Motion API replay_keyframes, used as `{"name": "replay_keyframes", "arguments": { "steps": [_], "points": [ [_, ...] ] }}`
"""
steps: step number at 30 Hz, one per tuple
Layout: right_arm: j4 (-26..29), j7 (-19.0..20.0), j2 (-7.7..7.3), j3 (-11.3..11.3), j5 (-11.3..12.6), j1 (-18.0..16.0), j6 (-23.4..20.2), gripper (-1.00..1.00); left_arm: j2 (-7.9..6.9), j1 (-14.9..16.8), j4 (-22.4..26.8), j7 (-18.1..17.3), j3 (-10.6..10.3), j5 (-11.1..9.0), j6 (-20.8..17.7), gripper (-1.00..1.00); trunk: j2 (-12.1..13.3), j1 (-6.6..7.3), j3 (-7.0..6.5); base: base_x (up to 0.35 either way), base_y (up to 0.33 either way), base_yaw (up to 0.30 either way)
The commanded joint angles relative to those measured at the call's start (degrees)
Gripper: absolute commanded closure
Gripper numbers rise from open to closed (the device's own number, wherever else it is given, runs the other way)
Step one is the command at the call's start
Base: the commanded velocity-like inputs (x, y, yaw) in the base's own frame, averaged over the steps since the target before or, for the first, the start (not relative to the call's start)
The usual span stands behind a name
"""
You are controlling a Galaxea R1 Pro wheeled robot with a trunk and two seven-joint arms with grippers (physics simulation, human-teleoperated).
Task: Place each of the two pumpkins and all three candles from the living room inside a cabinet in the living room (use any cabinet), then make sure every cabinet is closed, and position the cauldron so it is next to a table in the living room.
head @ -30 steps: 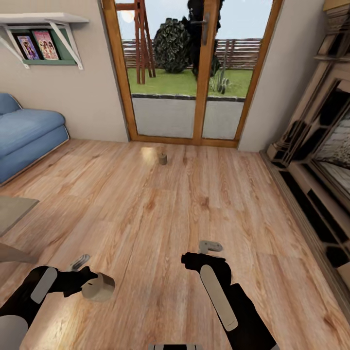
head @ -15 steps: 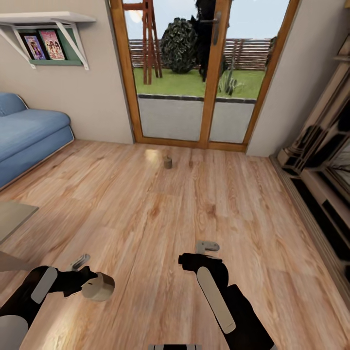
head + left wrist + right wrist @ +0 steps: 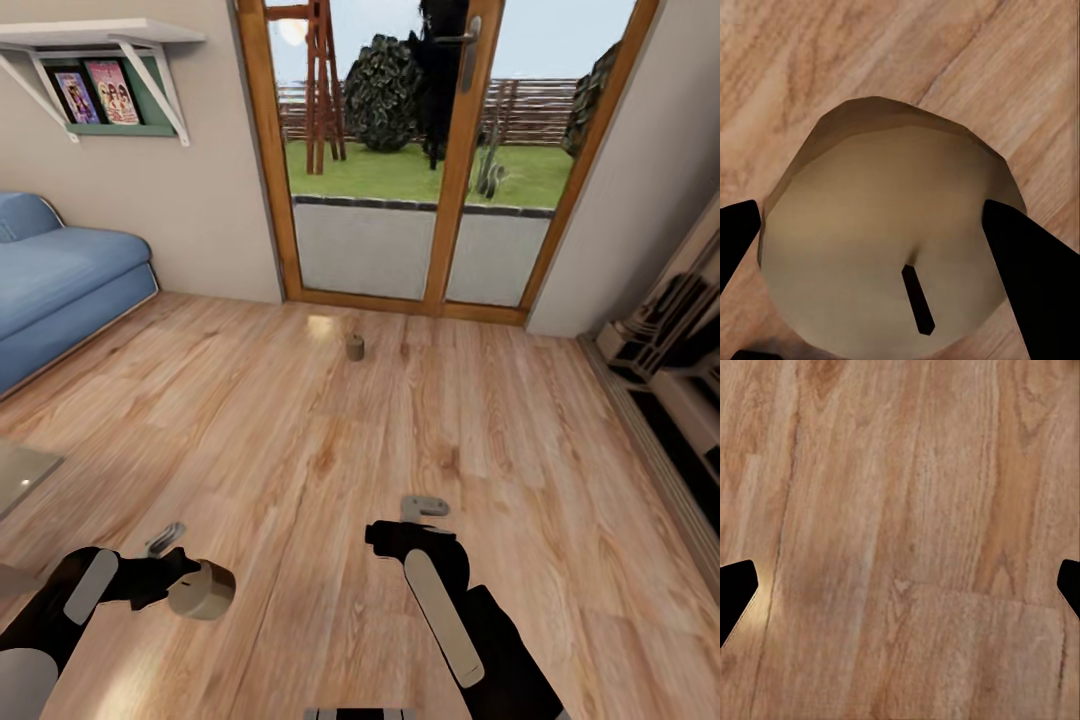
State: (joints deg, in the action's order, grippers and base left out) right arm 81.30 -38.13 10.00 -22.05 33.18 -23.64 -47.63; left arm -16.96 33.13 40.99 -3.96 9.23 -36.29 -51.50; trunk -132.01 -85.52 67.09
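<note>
Carrying one candle point(image 3: 203, 590) in the left pincer point(image 3: 185, 585); its two dark fingers point(image 3: 1031, 262) are pressing against opposite sides of the stubby beige cylinder, and the left wrist view is looking straight down on the flat faceted top with its small dark wick. Right pincer point(image 3: 425, 507) is hanging spread and empty over the floor point(image 3: 330, 440), its tips at the far edges of the right wrist view with only planks between them.

A second candle point(image 3: 355, 347) is standing upright on the floor near the glass doors point(image 3: 400, 160), well apart from both arms. I am judging this as a transit step: no cabinet is showing, so I am steering to find one while keeping the load steady.

To do this well: I am planning slow base turns, holding the left arm low and level, so the smooth waxy-looking cylinder is not slipping in a side pinch.

Floor is glossy warm wood with long grain. A blue sofa point(image 3: 60, 280) is sitting at the left, soft and rounded.
</note>
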Motion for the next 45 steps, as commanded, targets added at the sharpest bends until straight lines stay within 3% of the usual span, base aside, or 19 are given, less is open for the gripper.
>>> {"name": "replay_keyframes", "arguments": {
  "steps": [1,7,45],
  "points": [
    [-0.1,0.0,0.0,-0.5,0.0,0.0,0.2,-1.0,0.0,0.0,0.0,0.0,0.0,-0.2,0.0,1.0,0.0,0.0,0.0,0.332,0.0,0.002],
    [-0.3,0.0,0.0,-2.1,0.0,0.0,1.5,-1.0,0.0,0.0,0.0,0.0,0.0,-0.2,0.0,1.0,0.0,0.0,0.0,0.32,0.0,0.001],
    [-0.5,0.2,0.0,-2.0,0.8,0.0,1.5,-1.0,-0.08,0.0,0.0,0.0,0.1,-0.1,0.0,1.0,0.0,0.0,-0.09,0.275,0.0,0.063]
  ]
}}
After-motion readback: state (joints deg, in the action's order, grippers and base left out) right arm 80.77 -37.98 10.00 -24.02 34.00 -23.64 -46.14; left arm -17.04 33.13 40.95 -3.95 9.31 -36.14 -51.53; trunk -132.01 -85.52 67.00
